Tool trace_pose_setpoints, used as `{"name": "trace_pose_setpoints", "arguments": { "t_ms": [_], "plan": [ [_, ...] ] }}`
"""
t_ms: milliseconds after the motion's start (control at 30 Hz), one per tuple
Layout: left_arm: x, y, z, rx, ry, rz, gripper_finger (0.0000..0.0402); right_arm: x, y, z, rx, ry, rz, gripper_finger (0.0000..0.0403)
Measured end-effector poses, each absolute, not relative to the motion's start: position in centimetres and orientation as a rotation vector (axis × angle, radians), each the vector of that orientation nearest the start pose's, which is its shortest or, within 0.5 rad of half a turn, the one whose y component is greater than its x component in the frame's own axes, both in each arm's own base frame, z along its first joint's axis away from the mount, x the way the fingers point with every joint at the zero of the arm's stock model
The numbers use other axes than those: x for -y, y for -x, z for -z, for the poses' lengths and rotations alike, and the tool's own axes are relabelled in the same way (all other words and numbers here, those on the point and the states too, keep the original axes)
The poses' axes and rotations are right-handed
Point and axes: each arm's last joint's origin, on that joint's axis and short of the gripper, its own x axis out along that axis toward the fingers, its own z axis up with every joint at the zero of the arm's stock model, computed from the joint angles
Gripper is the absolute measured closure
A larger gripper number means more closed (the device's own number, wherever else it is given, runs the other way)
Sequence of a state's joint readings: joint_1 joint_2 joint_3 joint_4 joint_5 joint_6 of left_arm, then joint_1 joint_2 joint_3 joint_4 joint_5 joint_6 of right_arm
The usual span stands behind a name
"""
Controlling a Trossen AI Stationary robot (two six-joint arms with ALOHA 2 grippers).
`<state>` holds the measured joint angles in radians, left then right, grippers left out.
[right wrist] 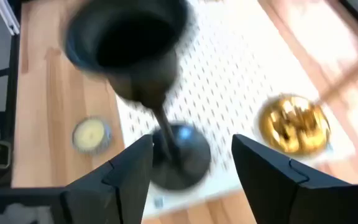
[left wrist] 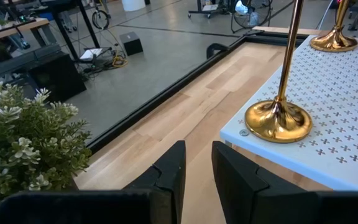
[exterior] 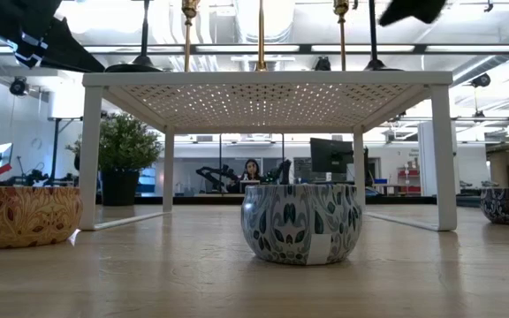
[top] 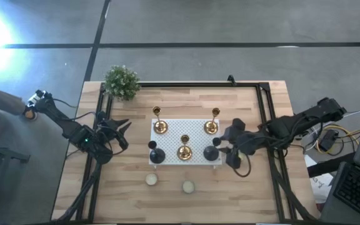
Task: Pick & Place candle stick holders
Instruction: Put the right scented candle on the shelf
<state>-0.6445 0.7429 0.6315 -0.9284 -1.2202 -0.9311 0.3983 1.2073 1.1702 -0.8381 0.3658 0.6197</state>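
From above, a white perforated stand (top: 186, 142) sits in the middle of my wooden table (top: 186, 194), carrying three brass candle stick holders, one at the back left (top: 160, 125), one at the back right (top: 212, 125) and one at the front centre (top: 184, 150), with a black holder at the front left corner (top: 156, 154) and another at the front right corner (top: 212, 153). My right gripper (top: 228, 145) hovers just beside that front right black holder, fingers spread; my left gripper (top: 122, 131) waits to the left of the stand, near a small potted plant (top: 122, 81). Two small candle tins (top: 150, 180) lie on the wood in front of the stand. At table height, I see the stand's white legs and underside, a patterned tin (exterior: 300, 223) in front of it, an orange patterned tin (exterior: 23, 215) on the left, and brass stems (exterior: 261, 35) rising above the top. Through my left wrist, my fingers (left wrist: 169, 177) stand slightly parted over bare wood, a brass holder (left wrist: 278, 118) resting near the stand's corner and the plant (left wrist: 23, 143) close by. Through my right wrist, my fingers (right wrist: 126, 168) are spread wide either side of the black holder (right wrist: 148, 87), not touching it, with a brass base (right wrist: 294, 124) and a candle tin (right wrist: 91, 134) beyond.
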Motion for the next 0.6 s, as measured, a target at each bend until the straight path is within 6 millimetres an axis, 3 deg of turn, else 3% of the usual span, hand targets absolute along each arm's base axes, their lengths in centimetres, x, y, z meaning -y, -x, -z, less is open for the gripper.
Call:
{"name": "trace_pose_setpoints", "arguments": {
  "t_ms": [300,600],
  "plan": [
    [4.7,-10.8,-24.7,-0.325,0.019,-0.721,0.0319,-7.6,-17.5,-32.7,-0.989,-0.420,0.249,0.0188],
    [4.7,-10.8,-24.7,-0.324,0.019,-0.721,0.0319,-7.0,-14.6,-28.8,-1.108,-0.483,0.403,0.0197]
  ]
}}
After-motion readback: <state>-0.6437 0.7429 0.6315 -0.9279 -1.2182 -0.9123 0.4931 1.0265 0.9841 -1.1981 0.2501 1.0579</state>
